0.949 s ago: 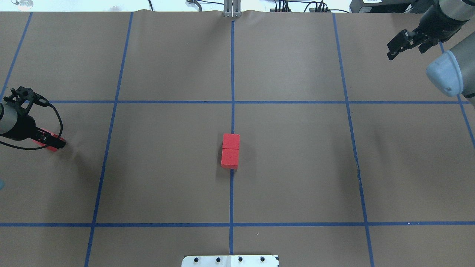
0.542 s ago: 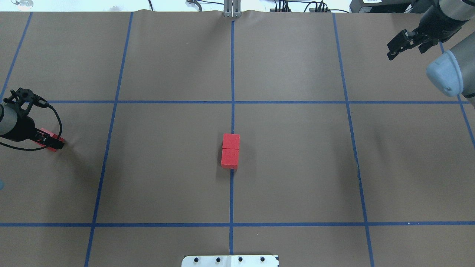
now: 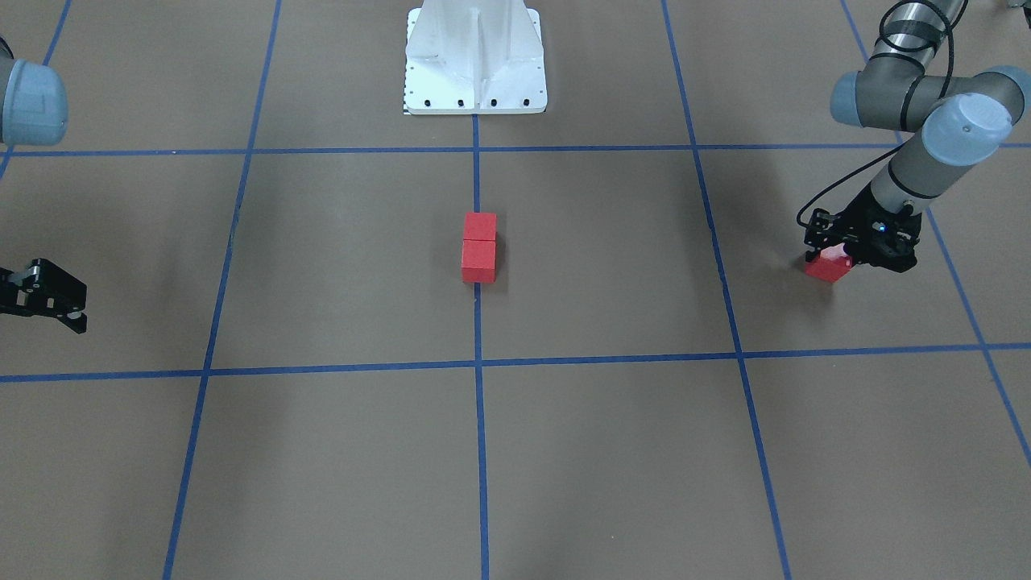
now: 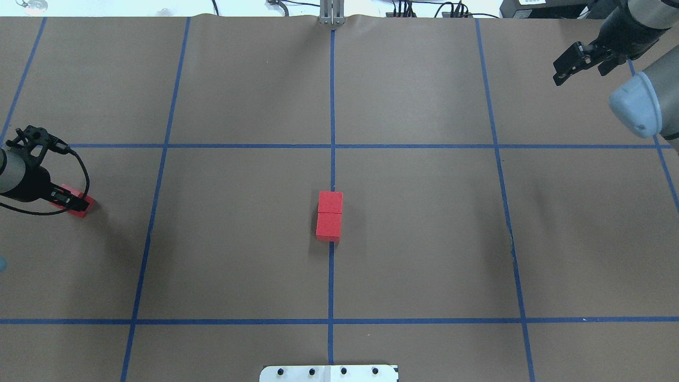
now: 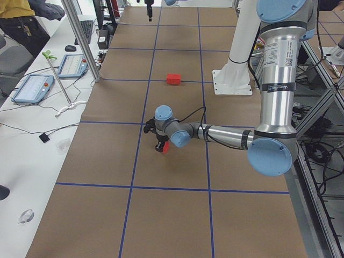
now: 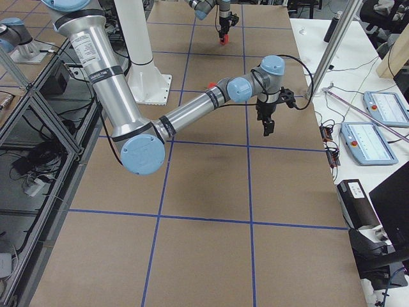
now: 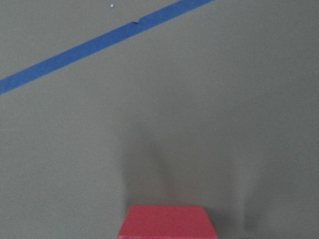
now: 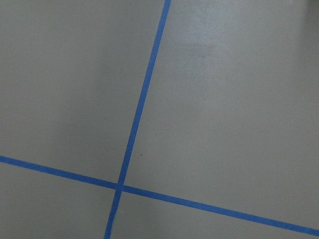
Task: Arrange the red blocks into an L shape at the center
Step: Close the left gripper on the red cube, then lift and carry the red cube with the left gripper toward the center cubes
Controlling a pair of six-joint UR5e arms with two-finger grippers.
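Note:
Two red blocks (image 4: 329, 214) lie touching end to end on the centre's vertical blue tape line (image 4: 331, 276); they also show in the front view (image 3: 479, 246). The third red block (image 4: 84, 205) lies on the floor far to the robot's left; it also shows in the front view (image 3: 826, 267) and at the bottom edge of the left wrist view (image 7: 167, 223). My left gripper (image 4: 73, 201) is low over this block, jaws apart on either side of it. My right gripper (image 4: 581, 68) hangs open and empty at the far right, above the floor; it also shows in the front view (image 3: 68, 306).
The white robot base (image 3: 475, 76) stands at the near table edge. A metal post (image 4: 331, 13) rises at the far edge. The operators' bench with tablets (image 5: 33, 87) runs along the far side. The right wrist view shows only floor and crossing blue tape (image 8: 119, 187).
My left gripper has sunk a little lower onto the third block, and its shadow has drawn in. The right arm and the two centre blocks have not moved.

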